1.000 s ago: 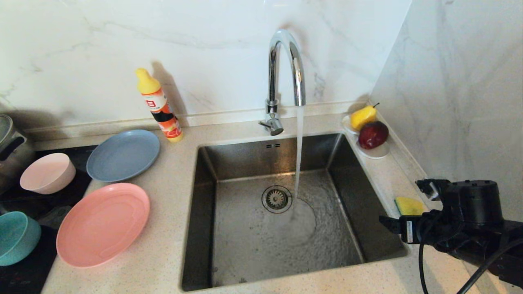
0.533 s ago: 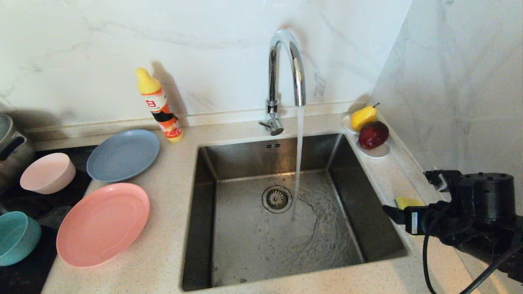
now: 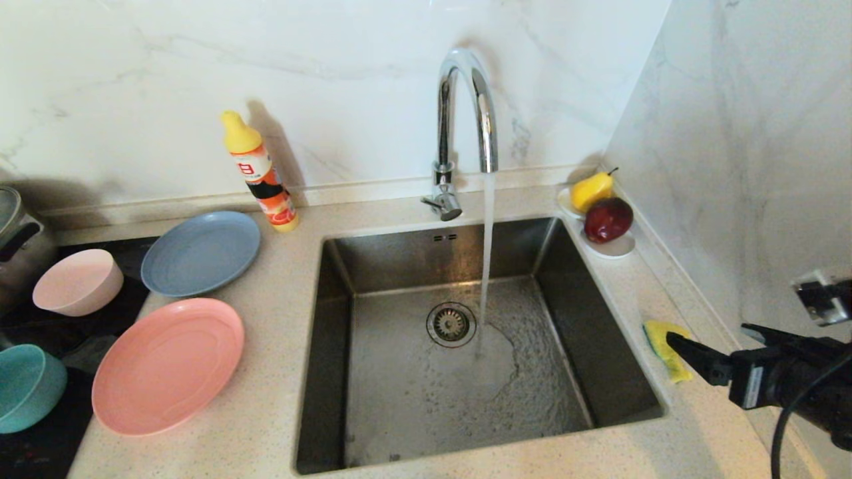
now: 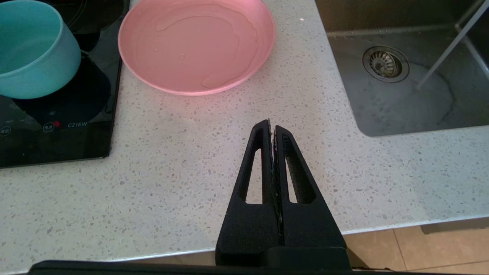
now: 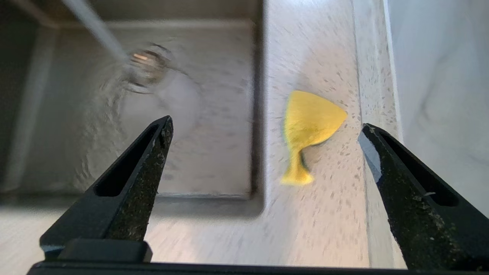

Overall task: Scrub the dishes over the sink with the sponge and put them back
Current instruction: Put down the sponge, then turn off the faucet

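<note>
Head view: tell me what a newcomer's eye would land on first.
The running tap stands out first, pouring a stream into the steel sink beside the drain. Left of the sink lie the salmon-pink plate and the blue-grey plate. On the counter right of the sink lies the yellow sponge, with the right gripper just short of it, jaws wide open.

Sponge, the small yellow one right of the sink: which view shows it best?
The right wrist view: the small yellow sponge lies unobstructed. The head view has it partly behind the right claw; the left wrist view misses it.
</note>
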Available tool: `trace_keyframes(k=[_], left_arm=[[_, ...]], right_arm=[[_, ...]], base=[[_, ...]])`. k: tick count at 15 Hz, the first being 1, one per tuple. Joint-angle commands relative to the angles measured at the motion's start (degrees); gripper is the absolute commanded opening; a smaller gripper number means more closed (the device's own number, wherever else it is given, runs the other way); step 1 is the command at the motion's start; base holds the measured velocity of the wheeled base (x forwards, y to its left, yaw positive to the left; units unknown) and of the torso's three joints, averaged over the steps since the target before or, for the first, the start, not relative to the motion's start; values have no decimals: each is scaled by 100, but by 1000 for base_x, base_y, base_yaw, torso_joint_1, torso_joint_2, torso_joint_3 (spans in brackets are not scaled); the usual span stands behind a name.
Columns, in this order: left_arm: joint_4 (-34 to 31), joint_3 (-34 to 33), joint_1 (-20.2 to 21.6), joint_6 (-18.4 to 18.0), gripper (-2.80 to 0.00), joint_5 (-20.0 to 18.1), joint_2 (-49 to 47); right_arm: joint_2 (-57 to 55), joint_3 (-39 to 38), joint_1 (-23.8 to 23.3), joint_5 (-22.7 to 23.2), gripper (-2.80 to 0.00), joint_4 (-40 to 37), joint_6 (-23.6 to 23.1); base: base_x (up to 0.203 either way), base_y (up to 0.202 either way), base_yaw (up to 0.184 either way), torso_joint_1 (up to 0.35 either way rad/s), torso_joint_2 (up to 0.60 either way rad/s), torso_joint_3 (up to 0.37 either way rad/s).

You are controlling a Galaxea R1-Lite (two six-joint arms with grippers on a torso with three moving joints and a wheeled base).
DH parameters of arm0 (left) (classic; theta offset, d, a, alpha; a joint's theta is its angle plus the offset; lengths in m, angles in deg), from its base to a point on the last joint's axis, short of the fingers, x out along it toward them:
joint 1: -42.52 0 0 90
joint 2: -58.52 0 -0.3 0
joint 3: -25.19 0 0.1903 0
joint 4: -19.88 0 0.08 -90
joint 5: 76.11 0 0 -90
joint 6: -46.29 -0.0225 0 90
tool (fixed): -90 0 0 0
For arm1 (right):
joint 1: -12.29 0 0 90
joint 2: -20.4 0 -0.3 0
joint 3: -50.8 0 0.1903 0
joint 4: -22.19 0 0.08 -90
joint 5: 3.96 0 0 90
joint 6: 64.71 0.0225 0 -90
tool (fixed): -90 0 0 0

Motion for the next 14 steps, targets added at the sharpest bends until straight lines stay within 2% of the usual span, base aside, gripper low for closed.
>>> trace_keyframes(k=[1, 4, 5, 9, 14], left_arm=[[-3, -1, 9, 0, -280, -1, -7], [-3, -1, 7, 0, -280, -1, -7], [-3, -1, 5, -4, -280, -1, -7], [-3, -1, 0, -1, -280, -1, -7], [4, -1, 0, 0, -280, -1, -7]], right_arm=[[1235, -220, -32, 224, 0, -215, -20], [2700, -519, -251, 546, 0, -1188, -217], [3137, -614, -317, 599, -280, -1526, -264], [4625, -904, -652, 914, -280, -2687, -350], [6479, -1686, -1029, 1020, -280, -3212, -369]], base=[[0, 0, 0, 0, 0, 0], [0, 0, 0, 0, 0, 0], [0, 0, 0, 0, 0, 0], [0, 0, 0, 0, 0, 0], [0, 0, 0, 0, 0, 0]])
